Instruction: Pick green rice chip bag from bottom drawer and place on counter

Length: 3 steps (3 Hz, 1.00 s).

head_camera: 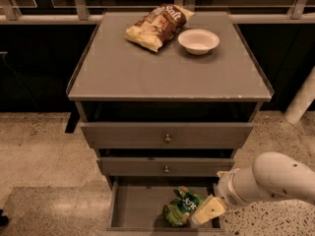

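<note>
Bottom drawer (135, 208) holds one green rice chip bag (180, 208), gripper (207, 210) beside it.

White arm (275, 178) extends from right; end effector (204, 213) low, angled down-left.
</note>
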Each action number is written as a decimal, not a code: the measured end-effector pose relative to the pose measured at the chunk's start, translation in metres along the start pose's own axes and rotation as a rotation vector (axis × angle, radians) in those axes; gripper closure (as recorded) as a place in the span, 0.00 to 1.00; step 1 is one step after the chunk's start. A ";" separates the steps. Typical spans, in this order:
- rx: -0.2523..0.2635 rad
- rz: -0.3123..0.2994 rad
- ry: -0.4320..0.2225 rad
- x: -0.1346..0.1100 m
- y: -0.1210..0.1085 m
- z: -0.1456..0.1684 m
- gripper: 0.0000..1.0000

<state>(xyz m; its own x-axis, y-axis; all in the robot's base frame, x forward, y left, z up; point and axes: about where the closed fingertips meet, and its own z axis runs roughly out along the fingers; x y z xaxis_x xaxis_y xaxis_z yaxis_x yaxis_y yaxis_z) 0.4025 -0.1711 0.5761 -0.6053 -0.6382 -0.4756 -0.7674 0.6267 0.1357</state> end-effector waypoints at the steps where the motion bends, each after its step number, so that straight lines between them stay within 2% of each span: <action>1: -0.024 0.046 -0.014 0.013 -0.001 0.010 0.00; 2: -0.117 0.050 -0.027 0.020 0.010 0.059 0.00; 3: -0.222 0.074 -0.028 0.028 0.029 0.121 0.00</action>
<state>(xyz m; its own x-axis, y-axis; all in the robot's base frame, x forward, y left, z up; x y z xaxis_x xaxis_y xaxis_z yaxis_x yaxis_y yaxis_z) 0.3893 -0.1166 0.4615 -0.6580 -0.5793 -0.4810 -0.7506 0.5556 0.3577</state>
